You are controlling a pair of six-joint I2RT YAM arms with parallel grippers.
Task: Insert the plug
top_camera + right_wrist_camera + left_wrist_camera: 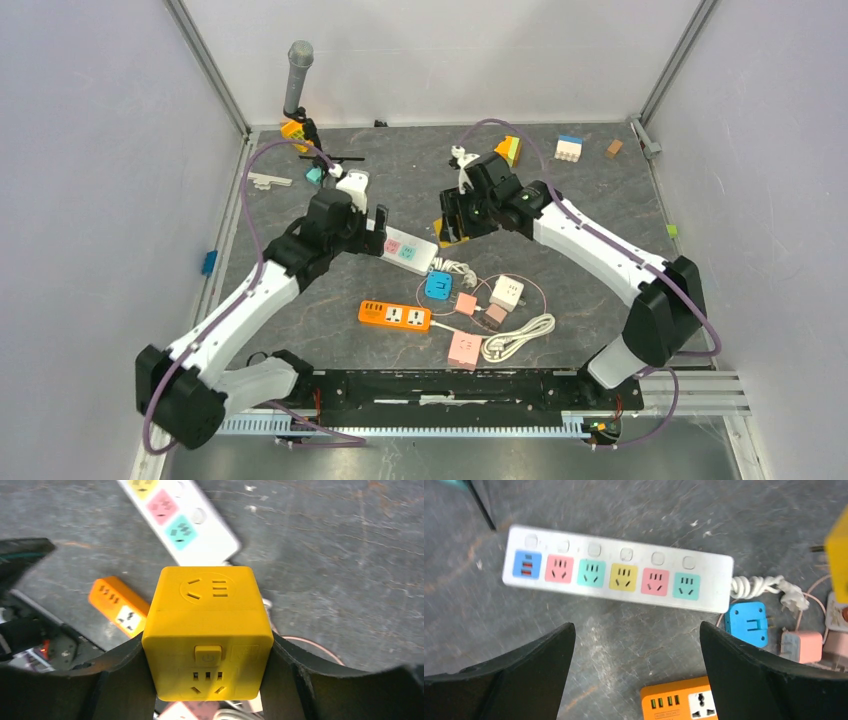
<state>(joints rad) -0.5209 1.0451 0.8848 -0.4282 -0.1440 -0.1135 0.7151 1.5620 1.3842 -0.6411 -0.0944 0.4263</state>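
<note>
A white power strip (619, 570) with coloured sockets lies on the grey table; it also shows in the top view (405, 250) and the right wrist view (180, 522). My right gripper (207, 675) is shut on a yellow cube plug adapter (207, 630), held above the table just right of the strip's cord end; the cube shows in the top view (452, 232). My left gripper (636, 635) is open and empty, hovering over the table just in front of the strip, near its left end in the top view (375, 235).
An orange socket block (395, 316), a blue adapter (438, 285), pink adapters (465, 348), a white adapter (507, 293) and a coiled white cable (517, 338) lie near the front. Toy blocks (568, 148) and a grey cylinder (296, 78) stand at the back.
</note>
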